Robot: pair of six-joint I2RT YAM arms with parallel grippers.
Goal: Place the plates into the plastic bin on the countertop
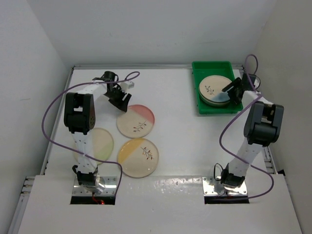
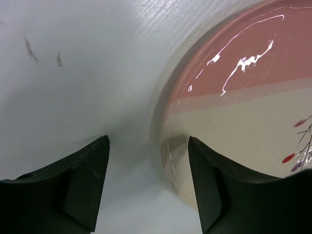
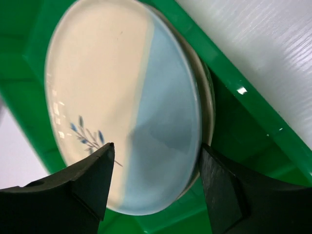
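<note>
A cream plate with a pink segment lies on the white countertop. My left gripper is open low at its far-left rim; in the left wrist view the rim sits between the fingers of the gripper. A yellow-segment plate and a green-segment plate lie nearer the left arm. The green plastic bin at the far right holds a stack topped by a blue-segment plate. My right gripper hangs open over that plate's right edge, holding nothing.
The countertop's raised edge runs along the back, with white walls behind and at both sides. Purple cables loop beside each arm. The bin's near rim shows by the right fingers.
</note>
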